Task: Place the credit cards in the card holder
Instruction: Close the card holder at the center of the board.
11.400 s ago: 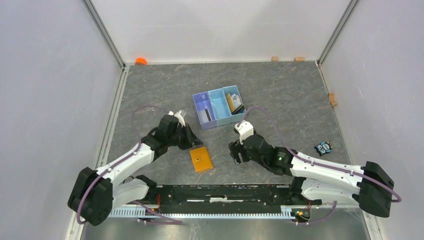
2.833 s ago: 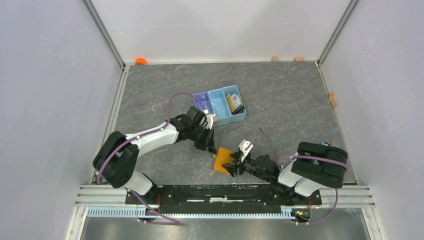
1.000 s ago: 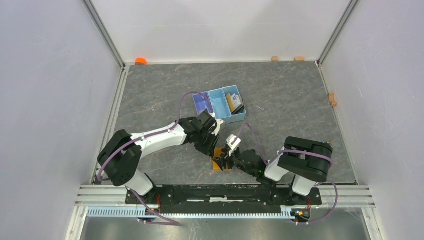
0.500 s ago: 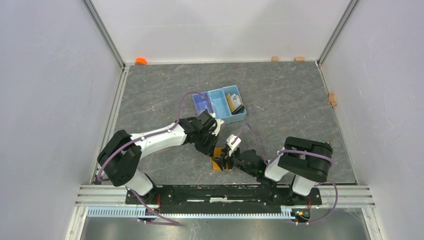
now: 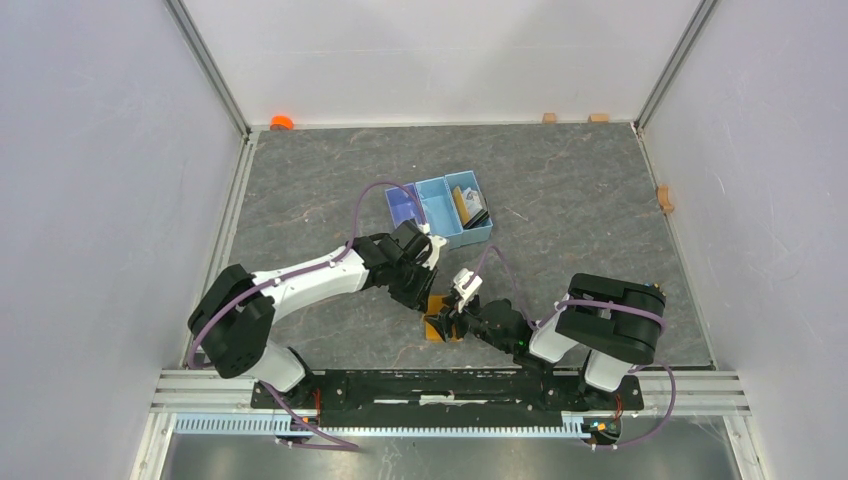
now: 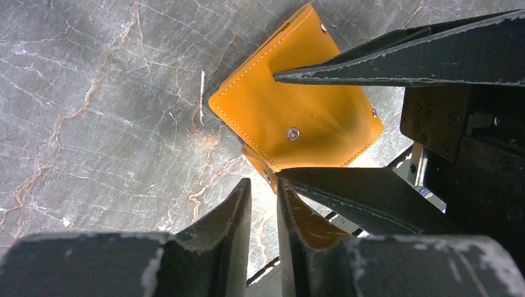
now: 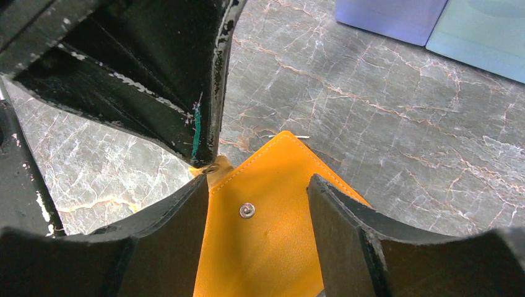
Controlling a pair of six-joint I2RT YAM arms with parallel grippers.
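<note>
From above, the wallet point(image 5: 437, 318) lies on the worktop point(image 5: 560, 200) between both grippers. Left wrist view: left gripper point(image 6: 263, 189) nearly closed on the clasp tab point(image 6: 257, 166). Right wrist view: right gripper point(image 7: 257, 198) is open over the wallet.

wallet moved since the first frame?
Yes. The wallet shifted right, toward the right arm: it now lies below the blue tray, no longer left of it.

Left hand point(image 6: 263, 185) fingers nearly together; right hand point(image 7: 257, 189) fingers spread wide.
</note>
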